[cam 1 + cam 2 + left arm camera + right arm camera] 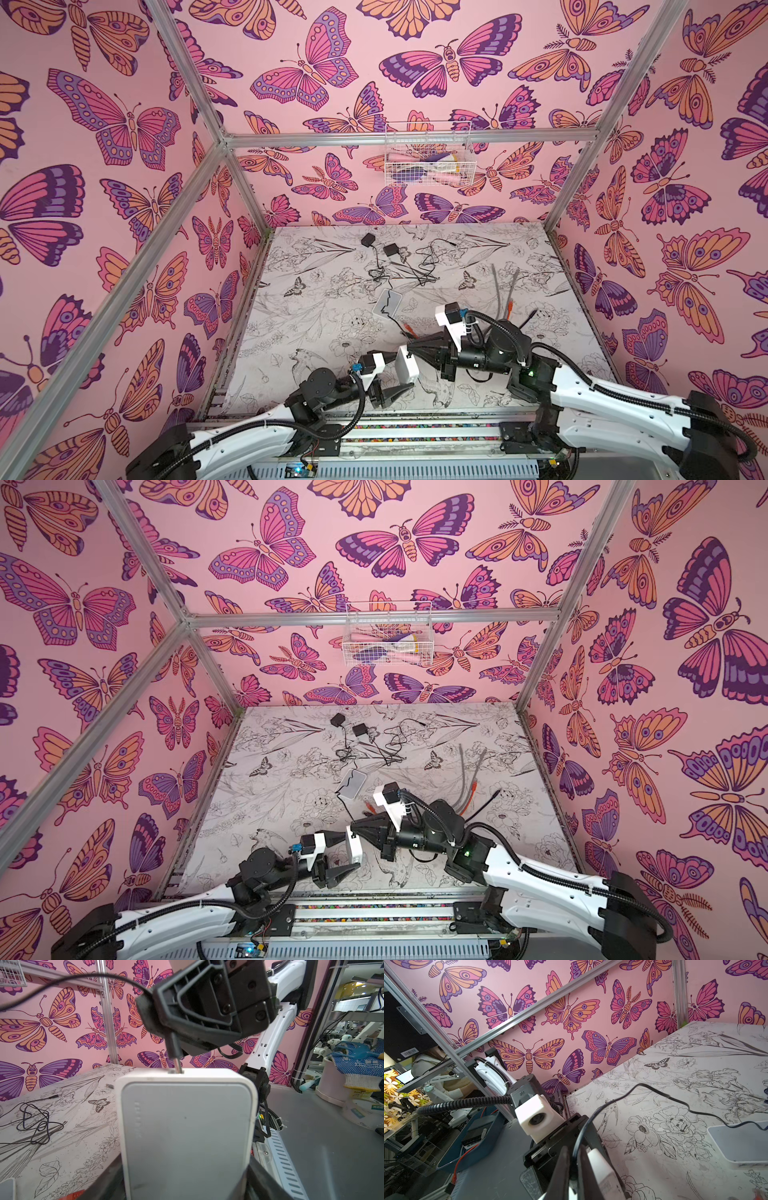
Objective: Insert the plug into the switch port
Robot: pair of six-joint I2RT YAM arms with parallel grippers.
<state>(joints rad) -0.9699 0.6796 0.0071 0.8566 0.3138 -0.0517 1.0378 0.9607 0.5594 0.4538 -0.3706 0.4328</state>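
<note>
My left gripper (400,375) (347,852) is shut on a white switch (187,1126) (406,365), holding it off the table by its two long sides. A black finger (261,1180) shows on each side of the box. My right gripper (187,1022) (572,1172) (412,347) is shut on a black barrel plug (174,1047). The plug's metal tip (178,1065) reaches into the small port (176,1071) in the switch's end edge; how deep, I cannot tell. Its thin black cable (654,1088) trails back over the table. In both top views the plug is hidden between the grippers.
A second white switch (387,302) (741,1142) lies flat mid-table with the cable across it. Two black adapters (368,240) (390,249) and tangled wires sit at the back. Grey and orange network cables (509,291) lie to the right. A wire basket (428,153) hangs on the back wall.
</note>
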